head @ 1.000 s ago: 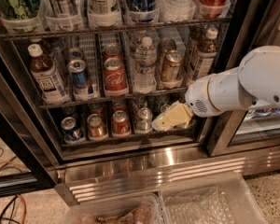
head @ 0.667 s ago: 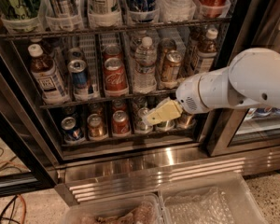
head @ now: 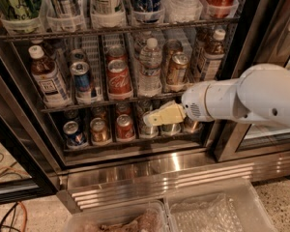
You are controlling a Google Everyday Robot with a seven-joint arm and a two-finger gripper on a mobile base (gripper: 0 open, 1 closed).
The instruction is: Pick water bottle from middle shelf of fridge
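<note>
The water bottle [head: 150,67], clear and ribbed with a white cap, stands upright in the centre lane of the middle shelf [head: 87,104] of the fridge [head: 150,166]. It stands between a red cola can [head: 119,77] and a bronze can [head: 177,69]. My gripper [head: 150,120], cream-coloured on a white arm [head: 251,98], reaches in from the right. It points left, just below the middle shelf's front edge and below the water bottle, in front of the lower rack's cans. It holds nothing that I can see.
Brown-liquid bottles stand at the left [head: 46,79] and right [head: 211,56] ends of the middle shelf, with a blue can [head: 82,82] beside the left one. Small cans [head: 99,130] fill the lower rack. Clear plastic bins [head: 217,210] lie on the floor in front. Cables [head: 5,178] trail at the left.
My gripper and arm have moved left, from the right end of the lower rack to below the water bottle. The bottles and cans have not moved.
</note>
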